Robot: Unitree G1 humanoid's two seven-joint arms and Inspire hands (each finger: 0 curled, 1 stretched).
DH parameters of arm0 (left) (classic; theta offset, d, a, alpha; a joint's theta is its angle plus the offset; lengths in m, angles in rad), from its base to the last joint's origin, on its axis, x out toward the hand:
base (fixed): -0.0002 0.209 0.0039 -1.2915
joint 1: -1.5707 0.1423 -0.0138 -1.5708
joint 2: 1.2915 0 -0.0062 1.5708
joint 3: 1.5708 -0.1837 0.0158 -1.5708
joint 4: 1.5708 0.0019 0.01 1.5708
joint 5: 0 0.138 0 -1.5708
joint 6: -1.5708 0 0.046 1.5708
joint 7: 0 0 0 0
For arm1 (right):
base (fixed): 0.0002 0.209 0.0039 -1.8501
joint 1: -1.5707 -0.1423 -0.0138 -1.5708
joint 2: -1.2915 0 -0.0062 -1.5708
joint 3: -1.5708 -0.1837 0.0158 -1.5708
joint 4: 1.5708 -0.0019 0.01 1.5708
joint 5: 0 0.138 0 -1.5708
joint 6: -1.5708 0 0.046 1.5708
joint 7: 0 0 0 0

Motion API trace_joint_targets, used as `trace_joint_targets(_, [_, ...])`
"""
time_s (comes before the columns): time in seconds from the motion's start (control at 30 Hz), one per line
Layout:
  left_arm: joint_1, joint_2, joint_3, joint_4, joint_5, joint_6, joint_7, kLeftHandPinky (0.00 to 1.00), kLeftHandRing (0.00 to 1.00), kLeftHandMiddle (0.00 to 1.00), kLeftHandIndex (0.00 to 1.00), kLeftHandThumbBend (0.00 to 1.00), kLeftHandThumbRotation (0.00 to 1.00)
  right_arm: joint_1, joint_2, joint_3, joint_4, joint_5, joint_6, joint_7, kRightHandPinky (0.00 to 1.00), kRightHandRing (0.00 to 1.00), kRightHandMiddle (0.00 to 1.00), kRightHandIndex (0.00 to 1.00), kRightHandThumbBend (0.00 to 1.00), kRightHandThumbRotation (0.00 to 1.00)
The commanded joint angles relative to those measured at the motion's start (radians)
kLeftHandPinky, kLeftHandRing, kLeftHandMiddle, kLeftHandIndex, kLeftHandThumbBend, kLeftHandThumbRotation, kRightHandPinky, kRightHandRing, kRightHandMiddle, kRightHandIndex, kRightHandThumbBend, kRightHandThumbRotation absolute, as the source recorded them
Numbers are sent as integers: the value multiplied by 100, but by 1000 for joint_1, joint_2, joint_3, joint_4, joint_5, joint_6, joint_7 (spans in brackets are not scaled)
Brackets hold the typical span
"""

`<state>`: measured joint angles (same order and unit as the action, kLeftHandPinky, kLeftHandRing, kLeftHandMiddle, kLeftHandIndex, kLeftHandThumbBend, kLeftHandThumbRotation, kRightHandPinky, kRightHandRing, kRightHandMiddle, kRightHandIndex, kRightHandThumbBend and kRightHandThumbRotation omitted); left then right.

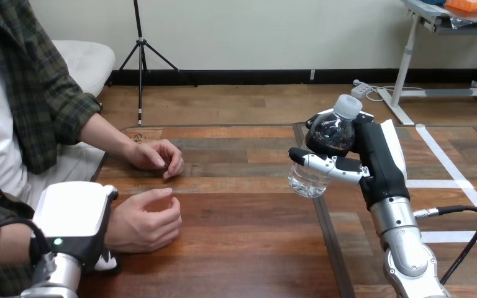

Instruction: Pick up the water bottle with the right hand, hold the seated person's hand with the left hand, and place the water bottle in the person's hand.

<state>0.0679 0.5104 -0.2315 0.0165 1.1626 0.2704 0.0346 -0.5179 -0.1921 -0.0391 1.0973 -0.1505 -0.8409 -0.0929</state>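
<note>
Above the right part of the wooden table [236, 248], the water bottle [329, 136] hangs clear of the surface, tilted, its white cap uppermost and leaning toward the right. The right hand [379, 155] grips it: the thumb crosses the front of the bottle low down and the black palm sits behind it. The bottle's wall is clear, so the dark palm shows through its upper part. The round base looks glassy, and how much water it holds is hard to make out.

Well apart, at the view's left, the person's 2 hands rest on the table, both loosely curled and holding nothing. The farther hand [155, 156] lies near the table's far edge. The nearer hand [146, 217] lies just beside the left hand [74, 217], whose white back shell covers the person's wrist. What lies under that shell is hidden, so whether the left hand grips the wrist cannot be told.
</note>
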Motion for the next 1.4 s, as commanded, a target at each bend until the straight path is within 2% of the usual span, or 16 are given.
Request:
trace_joint_targets(0.0, [24,23,8,56,-16,16,13,75,78,79,77,90,10,-71,-1,-13,-46,22,-18,1,38,42,48,51,73,0])
trace_joint_targets(0.3, [39,34,11,67,-49,9,39,74,77,78,77,90,10,-74,1,-17,-37,35,-25,20,38,42,48,51,73,0])
trace_joint_targets(0.8, [29,38,0,105,-69,-2,42,72,74,75,74,89,9,-74,-2,-14,-43,34,-15,18,38,42,48,51,73,0])
trace_joint_targets(1.07, [17,28,-5,99,-71,21,-3,70,71,73,72,87,6,-72,-4,-12,-45,31,-16,15,38,42,48,51,73,0])
trace_joint_targets(1.37, [-19,26,-24,153,-60,31,-29,67,69,72,72,85,5,-71,-5,-13,-51,34,-7,20,38,43,49,51,73,0])
